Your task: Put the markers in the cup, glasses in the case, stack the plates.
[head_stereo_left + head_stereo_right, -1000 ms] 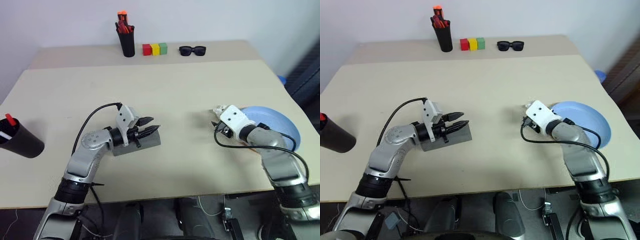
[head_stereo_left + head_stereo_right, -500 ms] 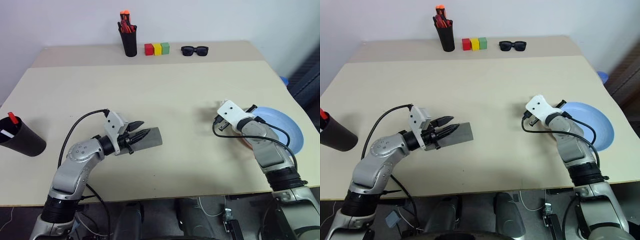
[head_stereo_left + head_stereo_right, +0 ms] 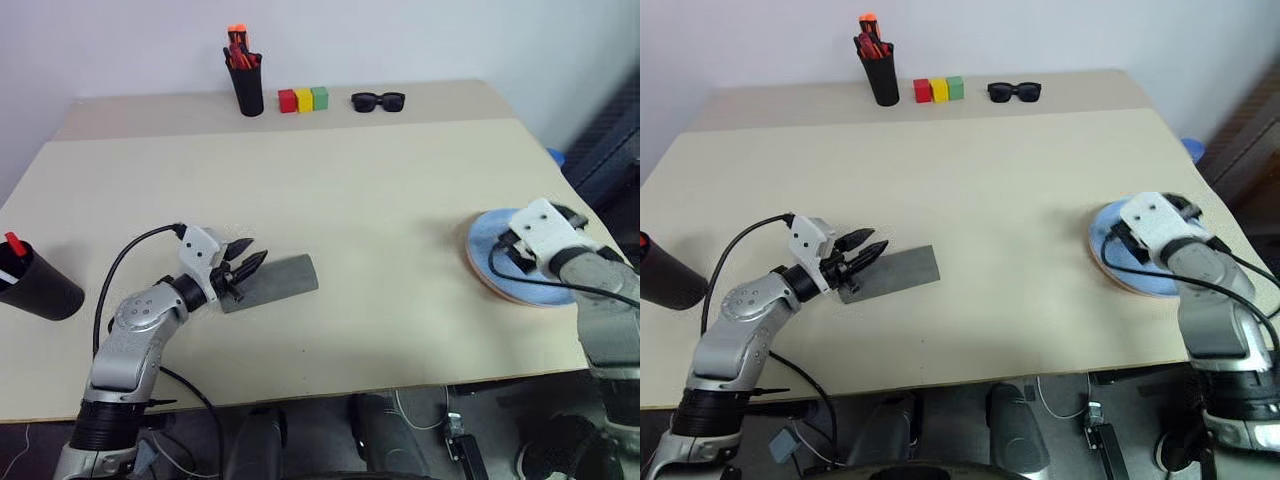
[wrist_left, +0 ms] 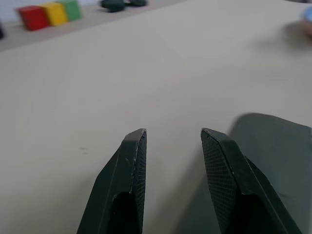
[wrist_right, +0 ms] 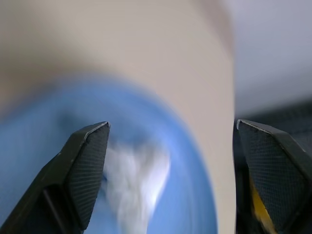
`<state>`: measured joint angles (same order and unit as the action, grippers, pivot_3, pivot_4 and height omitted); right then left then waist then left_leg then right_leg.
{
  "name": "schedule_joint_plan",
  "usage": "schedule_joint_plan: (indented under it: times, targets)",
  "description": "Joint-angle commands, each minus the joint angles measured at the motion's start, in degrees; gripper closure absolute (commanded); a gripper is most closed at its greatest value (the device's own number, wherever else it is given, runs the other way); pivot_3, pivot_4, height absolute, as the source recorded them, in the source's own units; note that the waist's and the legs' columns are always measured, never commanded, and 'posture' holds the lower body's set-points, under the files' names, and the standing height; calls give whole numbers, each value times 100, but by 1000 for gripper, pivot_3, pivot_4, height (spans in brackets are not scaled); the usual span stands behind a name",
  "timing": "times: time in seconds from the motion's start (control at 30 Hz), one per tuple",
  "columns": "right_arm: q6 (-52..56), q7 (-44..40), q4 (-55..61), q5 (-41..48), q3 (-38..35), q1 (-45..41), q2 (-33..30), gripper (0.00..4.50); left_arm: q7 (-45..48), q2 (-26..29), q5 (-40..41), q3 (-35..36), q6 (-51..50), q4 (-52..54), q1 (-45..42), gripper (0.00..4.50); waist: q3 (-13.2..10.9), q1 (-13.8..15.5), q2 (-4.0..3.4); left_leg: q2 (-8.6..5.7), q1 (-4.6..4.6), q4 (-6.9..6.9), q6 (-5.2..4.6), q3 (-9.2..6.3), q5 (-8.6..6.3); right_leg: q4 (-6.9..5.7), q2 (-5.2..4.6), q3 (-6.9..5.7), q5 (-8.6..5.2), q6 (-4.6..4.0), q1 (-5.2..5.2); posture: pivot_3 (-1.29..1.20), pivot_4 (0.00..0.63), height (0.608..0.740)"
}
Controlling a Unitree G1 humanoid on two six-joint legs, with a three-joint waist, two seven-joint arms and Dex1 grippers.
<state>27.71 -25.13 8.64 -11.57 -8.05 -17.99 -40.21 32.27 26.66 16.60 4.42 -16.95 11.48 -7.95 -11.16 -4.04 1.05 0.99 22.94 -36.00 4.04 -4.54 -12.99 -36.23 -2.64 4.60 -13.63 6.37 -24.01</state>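
The grey case (image 3: 278, 279) lies flat on the table; the glasses are at the back edge. My left gripper (image 3: 243, 266) hovers at the case's left end, open with nothing between its fingers (image 4: 131, 165). At the far left stands the black cup (image 3: 40, 292) with the red-capped marker (image 3: 14, 243) and the white marker (image 3: 8, 272) sticking out of it. On the right the light blue plate (image 3: 495, 250) rests on the salmon plate (image 3: 484, 283). My right gripper (image 3: 540, 232) hangs over the blue plate (image 5: 146, 195), open wide and empty.
Along the back edge stand a black holder of red-orange pens (image 3: 246, 85), three coloured blocks (image 3: 303, 98) and black sunglasses (image 3: 378, 101). The plates sit close to the table's right edge. Bare tabletop lies between the case and the plates.
My right gripper opened and drew back right and up over the plates. My left gripper slid left off the case to its end; the case now lies flat.
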Motion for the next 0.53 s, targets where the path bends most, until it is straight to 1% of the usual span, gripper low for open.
schedule_joint_plan:
  times: [0.03,0.13,0.23,0.37,0.53]
  targets:
    - [-482,-209,-15,890,-59,-347,655,540,-747,-36,-420,355,-39,13,90,2761,1,10,1,0,-1,3,0,-3,0,0,2,0,5,11,1,0,150,740]
    - [-602,-653,50,1640,-42,-384,1140,540,-1237,-152,-603,518,-115,138,247,2761,0,58,1,-1,6,6,-2,-8,-1,2,-2,-3,5,24,3,0,150,740]
    - [-642,-1171,171,2233,96,-272,1370,540,-1732,-263,-836,699,-181,307,454,2761,0,109,1,-5,15,1,-3,-8,-2,9,-8,-4,5,27,2,0,150,740]
    - [-566,-1694,19,2383,523,-303,1269,540,-1935,-394,-792,928,-179,692,875,2761,0,148,1,-4,13,-1,-3,-9,-2,8,-7,-5,4,23,2,0,150,740]
    - [-812,-1730,-485,2334,566,-599,1236,540,-1980,-439,-796,948,-147,788,897,2761,0,166,2,-5,12,-6,-2,-8,-2,7,-6,-6,-4,3,4,0,150,740]
